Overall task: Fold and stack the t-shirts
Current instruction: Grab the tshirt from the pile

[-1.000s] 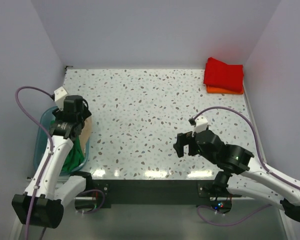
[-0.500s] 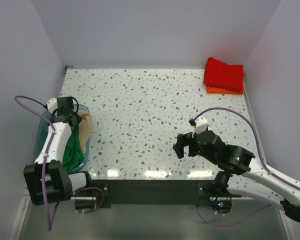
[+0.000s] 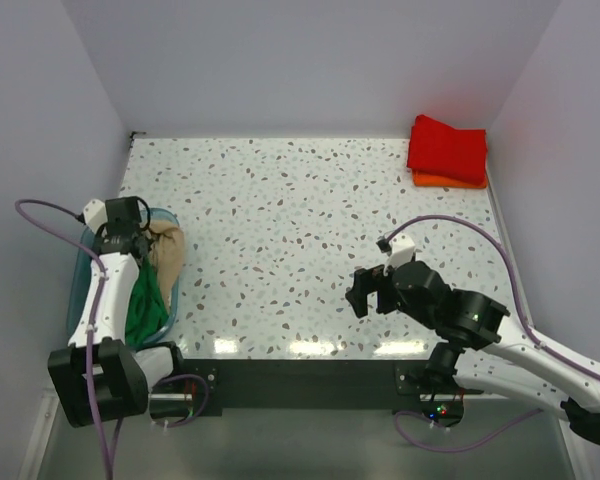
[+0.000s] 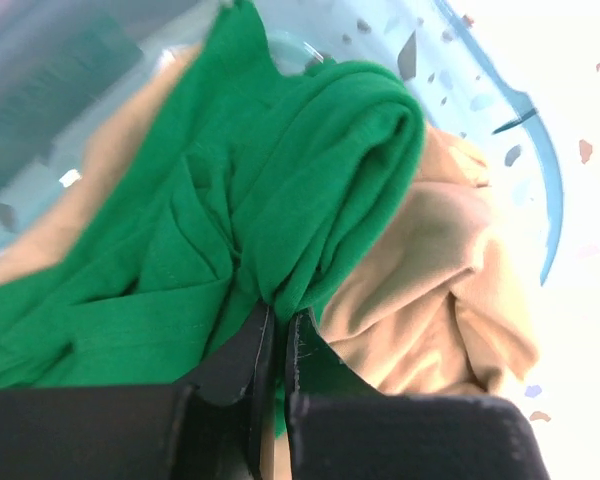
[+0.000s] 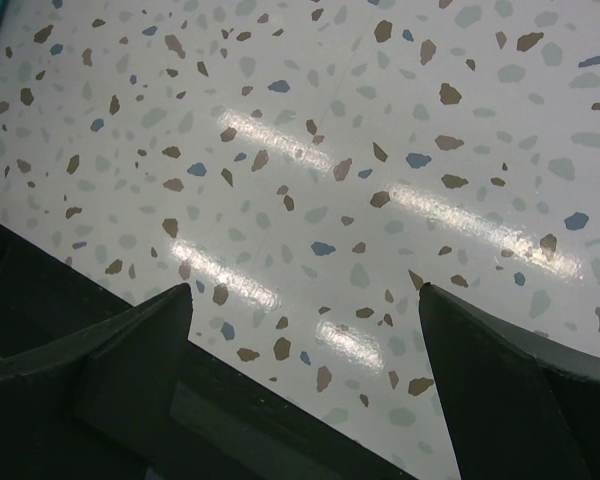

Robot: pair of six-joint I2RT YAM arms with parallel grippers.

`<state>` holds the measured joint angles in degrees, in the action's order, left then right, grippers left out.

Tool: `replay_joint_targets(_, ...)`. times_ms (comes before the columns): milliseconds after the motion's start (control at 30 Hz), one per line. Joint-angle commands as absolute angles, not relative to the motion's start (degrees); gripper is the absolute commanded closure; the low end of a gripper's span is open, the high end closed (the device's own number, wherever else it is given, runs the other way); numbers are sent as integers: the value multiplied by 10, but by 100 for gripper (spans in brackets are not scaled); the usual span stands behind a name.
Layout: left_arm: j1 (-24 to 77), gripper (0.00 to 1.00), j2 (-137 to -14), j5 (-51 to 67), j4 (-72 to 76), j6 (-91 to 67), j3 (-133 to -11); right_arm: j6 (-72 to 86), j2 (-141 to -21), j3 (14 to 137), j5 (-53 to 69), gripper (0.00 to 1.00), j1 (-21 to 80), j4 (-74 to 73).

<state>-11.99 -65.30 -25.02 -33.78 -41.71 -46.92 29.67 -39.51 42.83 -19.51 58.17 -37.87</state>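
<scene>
A green t-shirt (image 4: 280, 190) lies bunched on a beige t-shirt (image 4: 430, 280) inside the teal bin (image 4: 546, 190) at the table's left edge. My left gripper (image 4: 278, 318) is shut on a fold of the green t-shirt. From above, the left gripper (image 3: 132, 236) reaches into the bin (image 3: 78, 272), over the beige cloth (image 3: 169, 256) and green cloth (image 3: 146, 308). A folded red t-shirt (image 3: 448, 147) rests on a folded orange t-shirt (image 3: 452, 181) at the far right corner. My right gripper (image 3: 365, 290) hovers open over the near right of the table, nothing between its fingers (image 5: 140, 330).
The speckled table (image 3: 300, 230) is bounded by walls at the back, left and right. The bin sits on the table's left side. A dark strip (image 5: 100, 350) marks the table's near edge under the right gripper.
My left gripper dropped into the bin and shut on the green t-shirt; its arm swung left. The right arm stayed still.
</scene>
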Motion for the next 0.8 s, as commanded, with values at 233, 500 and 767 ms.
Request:
replay_joint_targets(233,-125,100,-522,-312,-413,-346,-688,287,-416,431,-179,1,584,-371)
replay_joint_targets(500,-123,100,-541,-147,-374,-316,-860,287,-421,433,-192,1,584,-374)
replay_joint_targets(767,-20,100,-593,-45,-325,-345,-915,292,-410,446,-238,1,584,-384)
